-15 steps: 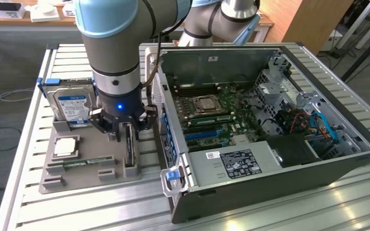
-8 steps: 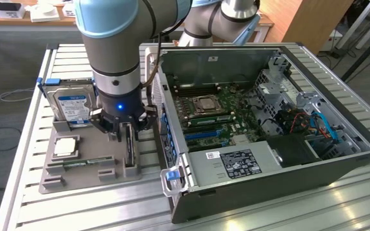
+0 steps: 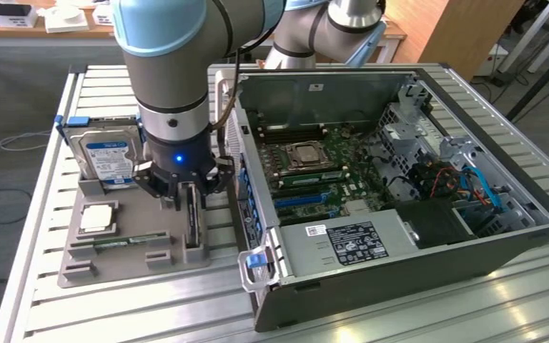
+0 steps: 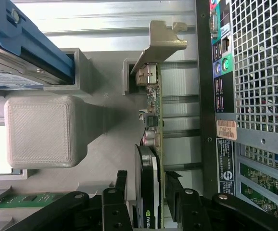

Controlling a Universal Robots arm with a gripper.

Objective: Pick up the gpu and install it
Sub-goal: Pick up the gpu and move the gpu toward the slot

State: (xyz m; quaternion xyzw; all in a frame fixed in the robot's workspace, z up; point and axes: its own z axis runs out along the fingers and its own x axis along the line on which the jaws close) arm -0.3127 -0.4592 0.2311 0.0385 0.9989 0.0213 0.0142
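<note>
**Card still in its holder, jaws around it, install not begun**

Exterior view: the gpu (image 3: 192,221), a thin flat card with a green-brown circuit board and a black cooler face, stands on edge in a slot of the grey printed plastic holder tray (image 3: 126,268). The tray lies on the slatted aluminium counter (image 3: 41,186), just beside the open black computer case (image 3: 370,279). The arm's black gripper (image 3: 186,196) sits straight down over the card's top edge. The card is not lifted, and the green motherboard (image 3: 322,164) inside the case does not yet carry it. By my judgement the pick-up is only at the grasp, with lift, carry and seating all left.

Wrist view: the gpu (image 4: 157,120) shows edge-on, with the narrow green board edge, the black cooler bulging to one side, and the bent silver end bracket (image 4: 160,43) at the far end beside a tray post. The gripper (image 4: 147,178) straddles it, jaws fairly wide with one either side. Whether they press on the card I cannot tell.
</note>
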